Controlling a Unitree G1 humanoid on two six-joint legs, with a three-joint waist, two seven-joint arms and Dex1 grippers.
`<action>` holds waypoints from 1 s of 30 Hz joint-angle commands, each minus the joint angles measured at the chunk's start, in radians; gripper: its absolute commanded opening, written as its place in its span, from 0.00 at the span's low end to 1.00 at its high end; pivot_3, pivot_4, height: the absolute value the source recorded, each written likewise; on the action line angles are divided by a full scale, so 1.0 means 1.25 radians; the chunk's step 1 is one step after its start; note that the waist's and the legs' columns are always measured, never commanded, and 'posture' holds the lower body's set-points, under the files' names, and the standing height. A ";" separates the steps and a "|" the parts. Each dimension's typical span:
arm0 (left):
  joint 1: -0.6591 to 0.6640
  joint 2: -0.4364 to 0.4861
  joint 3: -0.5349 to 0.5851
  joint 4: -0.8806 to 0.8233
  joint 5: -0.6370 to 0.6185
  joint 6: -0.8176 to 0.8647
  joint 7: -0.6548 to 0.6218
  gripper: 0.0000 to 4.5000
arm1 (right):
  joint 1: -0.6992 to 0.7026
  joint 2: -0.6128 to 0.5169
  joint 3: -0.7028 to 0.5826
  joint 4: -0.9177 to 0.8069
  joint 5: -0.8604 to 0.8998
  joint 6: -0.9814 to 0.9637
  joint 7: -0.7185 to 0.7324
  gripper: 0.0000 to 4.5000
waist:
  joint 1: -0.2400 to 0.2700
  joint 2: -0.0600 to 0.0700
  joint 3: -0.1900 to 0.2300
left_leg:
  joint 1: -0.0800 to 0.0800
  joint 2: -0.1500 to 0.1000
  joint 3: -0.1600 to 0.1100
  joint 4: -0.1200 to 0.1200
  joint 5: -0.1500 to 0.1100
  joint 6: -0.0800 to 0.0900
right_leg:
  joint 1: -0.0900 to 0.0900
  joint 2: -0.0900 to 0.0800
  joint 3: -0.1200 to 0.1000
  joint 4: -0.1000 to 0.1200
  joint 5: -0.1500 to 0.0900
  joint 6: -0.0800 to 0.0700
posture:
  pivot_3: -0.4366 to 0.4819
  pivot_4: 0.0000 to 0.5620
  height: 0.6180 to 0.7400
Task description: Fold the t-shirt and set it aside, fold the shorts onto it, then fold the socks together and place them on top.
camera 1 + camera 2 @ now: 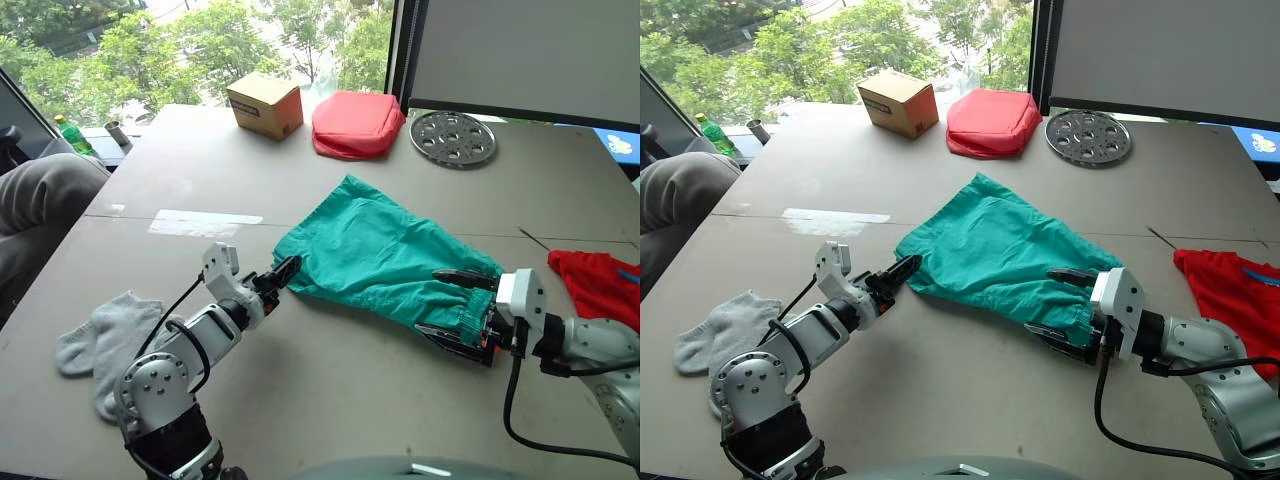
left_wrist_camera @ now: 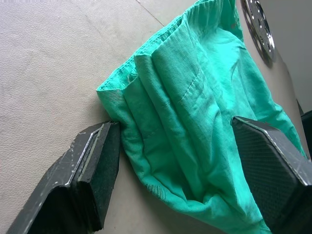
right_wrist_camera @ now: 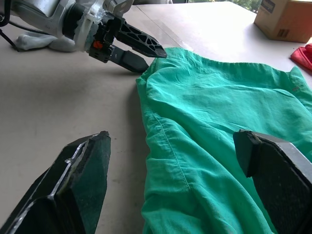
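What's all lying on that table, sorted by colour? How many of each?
Red: 2, the t-shirt and a puffy pouch
Teal: 1, the shorts
Grey: 2, the socks
Brown: 1, a cardboard box
Silver: 1, a round perforated metal disc
Total: 7
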 commanded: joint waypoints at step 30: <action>-0.202 0.065 0.058 0.282 0.116 -0.338 0.020 0.01 | -0.010 -0.005 -0.023 -0.051 -0.012 0.015 -0.069 1.00 | 0.000 -0.003 0.001 | -0.003 0.000 0.000 -0.002 0.000 0.000 | -0.002 0.000 -0.002 -0.001 0.000 0.000 | 0.48 0.27 0.99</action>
